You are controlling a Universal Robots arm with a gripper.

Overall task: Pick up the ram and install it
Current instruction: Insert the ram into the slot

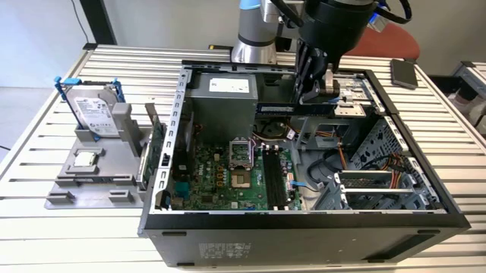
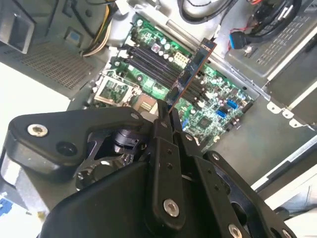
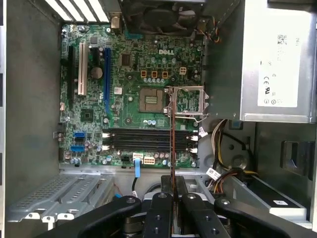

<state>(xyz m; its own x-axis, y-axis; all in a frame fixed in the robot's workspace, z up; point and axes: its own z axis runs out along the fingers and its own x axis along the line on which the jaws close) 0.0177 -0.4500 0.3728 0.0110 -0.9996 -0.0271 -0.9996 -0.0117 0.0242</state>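
Observation:
My gripper [image 1: 310, 102] hangs above the open computer case [image 1: 304, 219], shut on the ram [image 1: 275, 107], a thin dark stick that juts toward the exterior view's left. In the second wrist view the ram [image 2: 190, 69] extends from the closed fingers [image 2: 163, 124] over the motherboard. Seen edge-on in the first wrist view, the ram [image 3: 172, 134] is a thin line above the black memory slots [image 3: 148, 140], held well clear of them. In the exterior view those slots [image 1: 277, 179] lie lower in the case, near its front.
A silver hard drive with blue rails [image 1: 95, 111] stands on a grey fixture [image 1: 91, 170] at the exterior view's left, with a green expansion card [image 1: 156, 149] beside the case. The power supply [image 1: 224, 96], cables [image 1: 338, 165] and the drive cage [image 1: 376, 187] crowd the case.

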